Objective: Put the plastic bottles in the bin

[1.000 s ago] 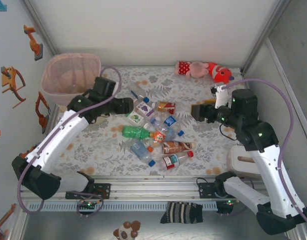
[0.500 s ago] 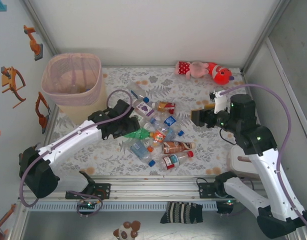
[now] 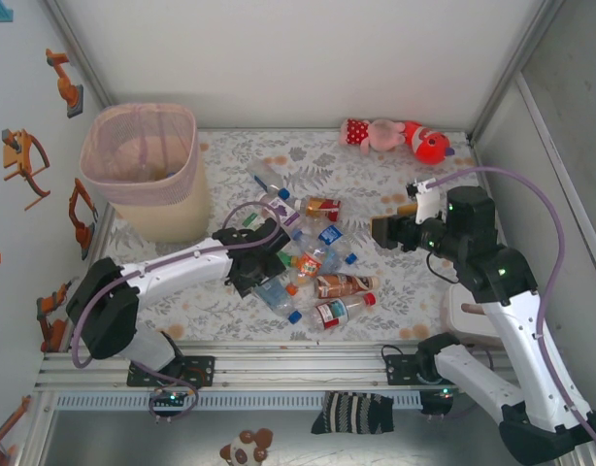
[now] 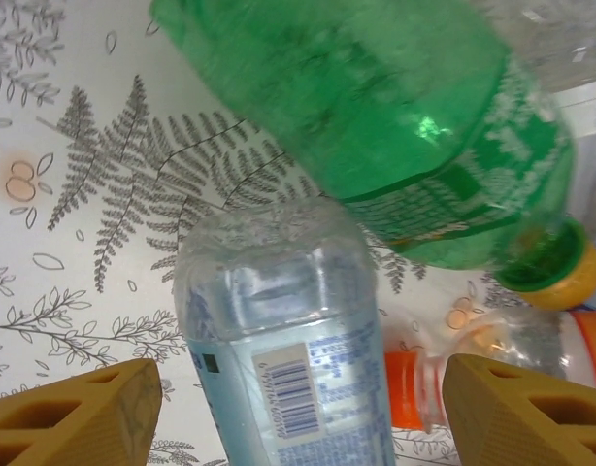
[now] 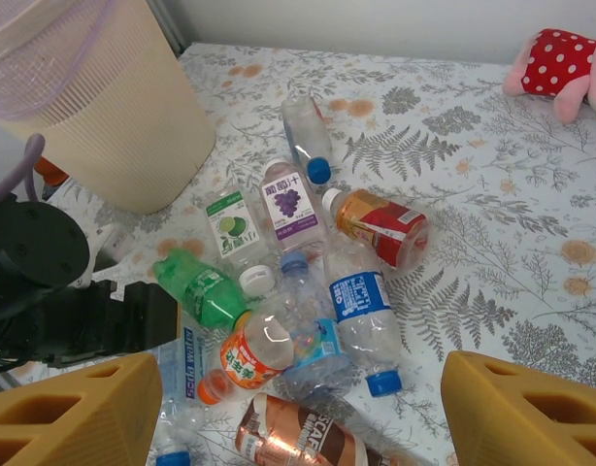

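The left pincer (image 4: 298, 393) stood wide over the bottle heap (image 3: 313, 257) on the table (image 3: 424, 170), mid-frame in the overhead view. Its jaws sat either side of a clear blue-labelled bottle (image 4: 283, 349), gripping nothing. A green bottle (image 4: 376, 126) crowded that bottle's base, and an orange-capped bottle (image 4: 414, 388) lay just beside the right jaw. Closing there could nip a neighbour or squirt the slick bottle sideways. The right pincer (image 5: 298, 408) hung wide and empty. The bin (image 3: 152, 199) stood at upper left, well apart, so a loose grip risked a drop.

Piled bottles (image 3: 342, 284) crowd the middle; bare table (image 3: 308, 160) lies open around them.
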Controlling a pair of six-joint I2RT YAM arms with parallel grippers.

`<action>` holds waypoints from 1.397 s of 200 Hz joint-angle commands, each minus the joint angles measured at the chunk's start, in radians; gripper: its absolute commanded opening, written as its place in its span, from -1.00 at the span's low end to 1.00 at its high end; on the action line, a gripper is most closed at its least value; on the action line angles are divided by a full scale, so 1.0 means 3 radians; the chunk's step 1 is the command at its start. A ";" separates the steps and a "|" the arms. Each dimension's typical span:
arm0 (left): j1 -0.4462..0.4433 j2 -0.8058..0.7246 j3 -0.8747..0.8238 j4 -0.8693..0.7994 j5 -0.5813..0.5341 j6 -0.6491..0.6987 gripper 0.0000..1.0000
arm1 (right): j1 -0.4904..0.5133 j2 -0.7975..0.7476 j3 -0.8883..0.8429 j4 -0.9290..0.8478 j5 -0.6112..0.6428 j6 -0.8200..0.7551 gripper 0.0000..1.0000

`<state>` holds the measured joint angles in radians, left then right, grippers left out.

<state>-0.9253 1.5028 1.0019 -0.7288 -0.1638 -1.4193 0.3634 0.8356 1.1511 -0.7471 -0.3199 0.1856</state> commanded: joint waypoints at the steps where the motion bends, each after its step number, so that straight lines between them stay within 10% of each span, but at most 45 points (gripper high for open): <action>1: -0.0009 0.0035 -0.0061 -0.0056 0.0011 -0.0321 0.54 | 0.0007 -0.0035 -0.0026 0.0012 0.0044 -0.0031 0.50; 279: -0.0004 -0.0334 -0.0268 0.0098 -0.0152 -0.0116 0.21 | 0.0011 0.0006 0.0039 -0.0023 0.0054 -0.0012 0.49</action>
<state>-0.9253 1.4746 0.8886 -0.6182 -0.1398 -1.5246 0.3634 0.8375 1.1511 -0.7521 -0.3195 0.1856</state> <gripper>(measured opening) 0.611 0.748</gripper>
